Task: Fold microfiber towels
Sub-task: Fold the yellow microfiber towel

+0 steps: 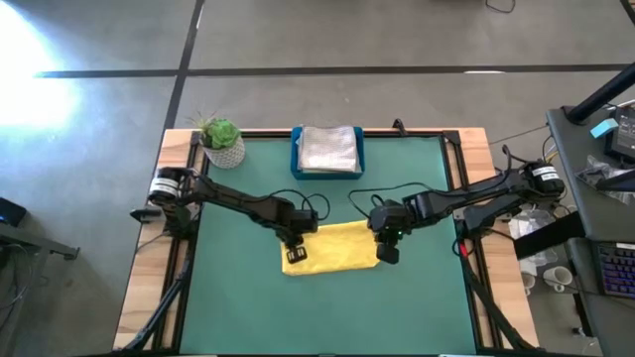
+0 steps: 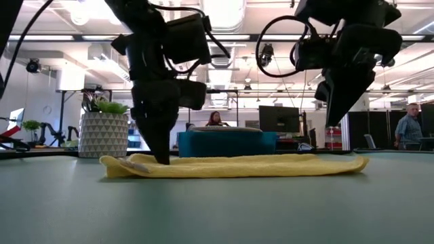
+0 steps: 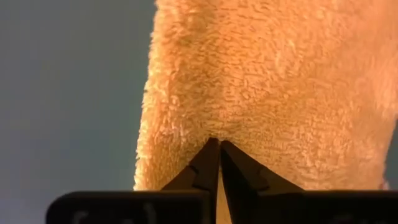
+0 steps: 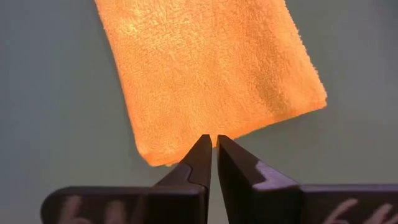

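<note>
**A:** On the left side, what do you see?

**B:** At the far left corner of my green table (image 1: 327,307) stands a little plant (image 1: 220,139). It is well away from the work. Nearer to me, my left pincer (image 1: 295,250) is down on the left end of the yellow towel (image 1: 337,248). Its two fingers are squeezed tight together, with the fluffy cloth bunched at their tips. I think it has a pinch of the towel.

**A:** And the towel itself?

**B:** It lies flat in the middle of the table, a bit toward the near side. It looks like a long shape with thick edges, so I guess it is folded once. It may need one more fold.

**A:** What else is done?

**B:** At the far middle is a blue tray (image 1: 296,159) with a grey cloth (image 1: 328,149) lying neatly in it. I see no other towels, so I cannot tell how many are left.

**A:** And on the right?

**B:** My right pincer (image 1: 387,253) hangs just above the towel's right end. Its fingers are closed and seem to hold nothing.

**A:** Anything in the way?

**B:** No. The tray and plant are far off.
</note>
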Tool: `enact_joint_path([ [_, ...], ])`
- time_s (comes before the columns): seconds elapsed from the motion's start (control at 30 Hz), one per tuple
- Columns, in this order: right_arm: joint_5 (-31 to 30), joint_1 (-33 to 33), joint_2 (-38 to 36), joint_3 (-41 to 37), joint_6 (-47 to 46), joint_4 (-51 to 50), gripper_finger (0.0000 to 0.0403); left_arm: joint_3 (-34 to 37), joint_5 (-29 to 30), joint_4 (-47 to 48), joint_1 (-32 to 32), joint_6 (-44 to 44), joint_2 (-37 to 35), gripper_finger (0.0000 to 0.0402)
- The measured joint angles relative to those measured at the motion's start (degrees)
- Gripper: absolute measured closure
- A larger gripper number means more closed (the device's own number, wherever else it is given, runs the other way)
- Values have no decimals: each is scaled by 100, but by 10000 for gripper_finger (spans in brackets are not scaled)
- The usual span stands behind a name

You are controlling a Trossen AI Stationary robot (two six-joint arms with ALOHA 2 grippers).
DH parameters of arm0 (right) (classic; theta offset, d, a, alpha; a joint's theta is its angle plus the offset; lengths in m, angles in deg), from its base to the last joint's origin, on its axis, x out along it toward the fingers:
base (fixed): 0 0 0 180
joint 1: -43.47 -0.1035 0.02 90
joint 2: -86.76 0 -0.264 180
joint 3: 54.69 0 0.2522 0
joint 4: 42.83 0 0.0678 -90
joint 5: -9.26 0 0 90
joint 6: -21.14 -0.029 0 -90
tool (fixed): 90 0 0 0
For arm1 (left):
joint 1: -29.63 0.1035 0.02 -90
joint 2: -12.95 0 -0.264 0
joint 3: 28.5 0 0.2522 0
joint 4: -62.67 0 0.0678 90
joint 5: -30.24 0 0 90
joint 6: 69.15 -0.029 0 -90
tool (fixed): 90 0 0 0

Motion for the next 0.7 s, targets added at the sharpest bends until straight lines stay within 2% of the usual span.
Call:
enact_joint_path([
  [0.13,0,0,-7,0,-1,-62,385,99,-540,117,-178,997,-8,396],
  [0.23,0,0,-4,0,-14,-121,385,90,-1308,-117,-358,867,10,396],
  [0.3,0,0,-4,0,-89,-118,385,101,-1558,-497,-478,629,33,396],
  [0.47,272,0,10,0,-407,27,385,115,-1455,-1287,-517,107,77,396],
  [0.7,818,-4,294,0,-818,395,385,103,-669,-1168,-508,-95,-186,395],
])
